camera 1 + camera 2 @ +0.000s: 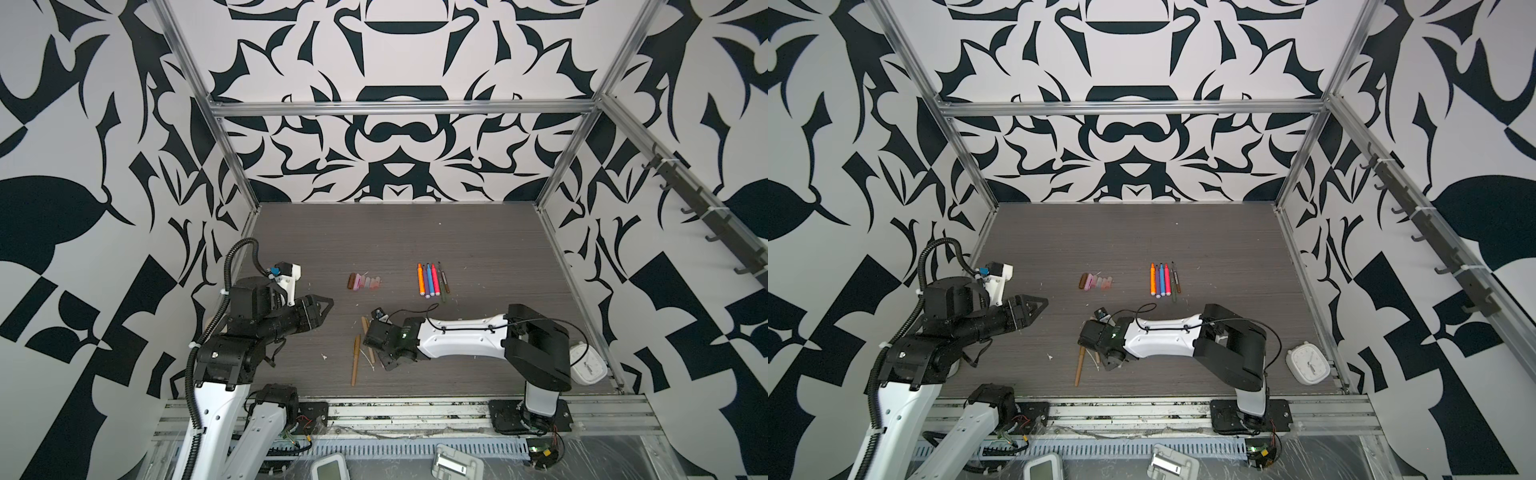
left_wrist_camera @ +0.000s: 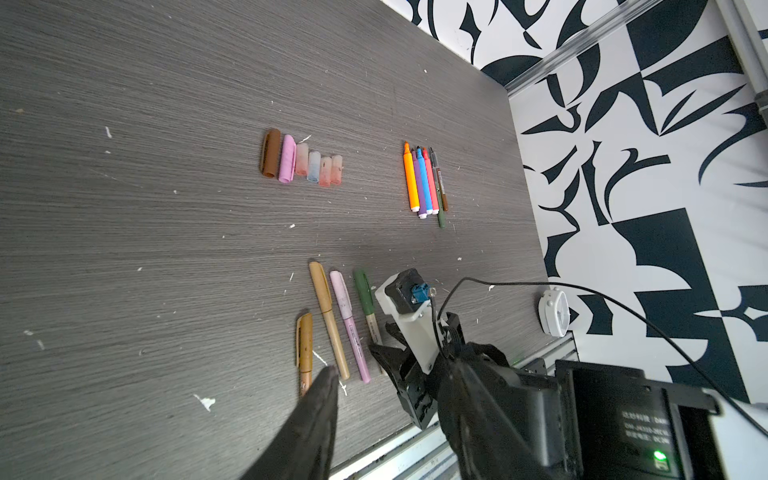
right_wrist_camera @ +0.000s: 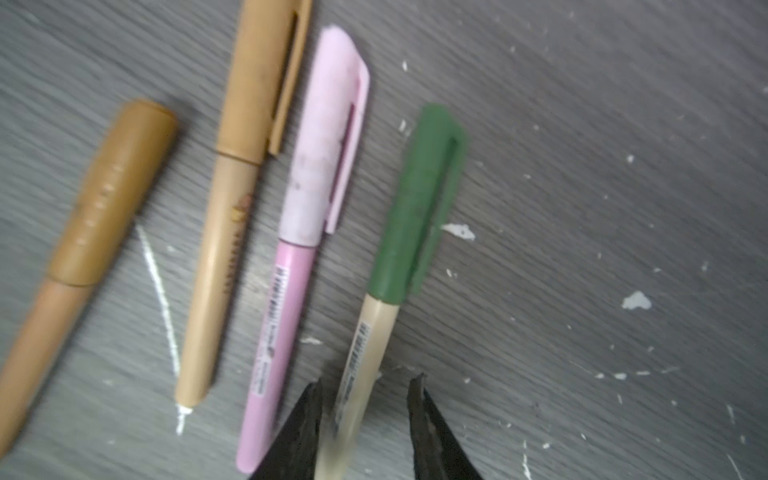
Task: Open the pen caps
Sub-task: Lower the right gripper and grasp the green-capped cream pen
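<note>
Several capped pens lie side by side near the table's front. In the right wrist view they are a brown one (image 3: 116,195), a tan one (image 3: 262,75), a pink one (image 3: 328,137) and one with a green cap (image 3: 419,199) on a cream barrel (image 3: 374,332). My right gripper (image 3: 368,382) is low over the table and open, its fingers on either side of that cream barrel. One finger is close against the barrel and the other stands apart. My left gripper (image 1: 328,307) hangs open above the table's left part and holds nothing. A row of loose pen caps (image 2: 301,164) lies mid-table.
A row of uncapped coloured pens (image 2: 424,183) lies right of the loose caps. A white clock (image 1: 586,361) sits at the front right corner by the metal rail (image 1: 415,405). Patterned walls close in the back and both sides.
</note>
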